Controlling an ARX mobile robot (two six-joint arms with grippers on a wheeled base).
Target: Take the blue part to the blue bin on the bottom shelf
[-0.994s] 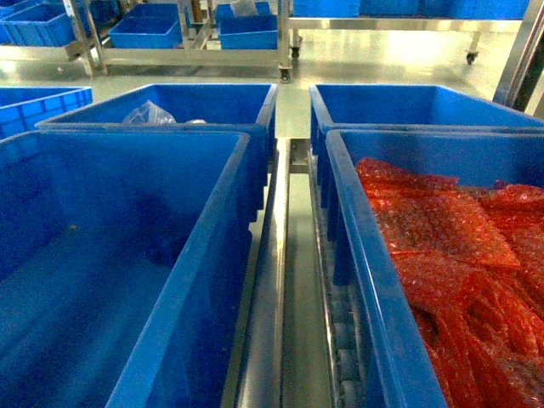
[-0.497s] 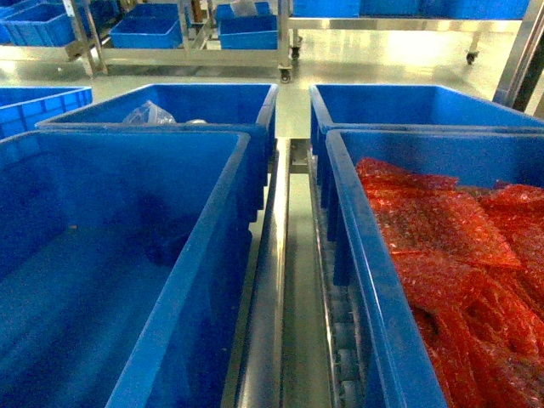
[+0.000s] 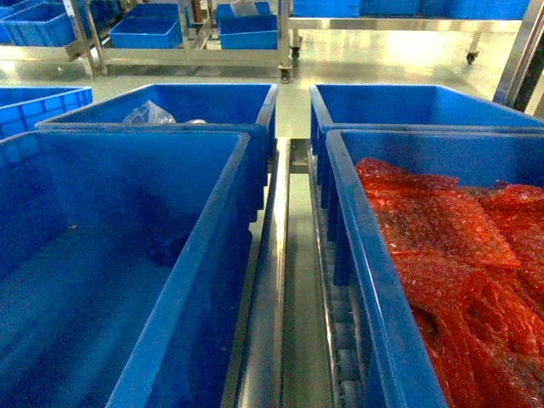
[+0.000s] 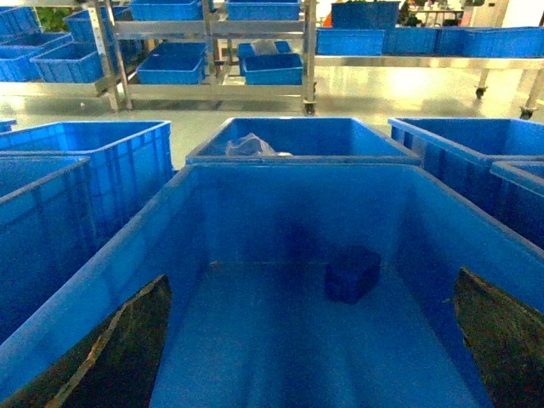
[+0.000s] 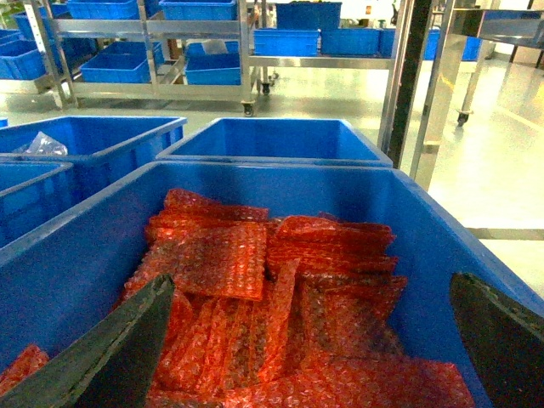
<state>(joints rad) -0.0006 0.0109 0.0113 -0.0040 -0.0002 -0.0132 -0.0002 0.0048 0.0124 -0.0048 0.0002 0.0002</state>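
2 claws spread: left claw (image 4: 310, 340) over blue bin (image 4: 102, 272), possibly blue part (image 4: 352, 272) inside.

Bright overhead light floods the room; the polished floor (image 3: 382, 55) glares white toward twelve o'clock. Everything looks soft and slightly smeared. Inside the blue bin (image 4: 289, 340) it dims, shadow pooling along its far wall. The red bubble wrap (image 5: 272, 314) glistens.

Dark, worn, tapered fingers (image 4: 119, 357) on both grippers
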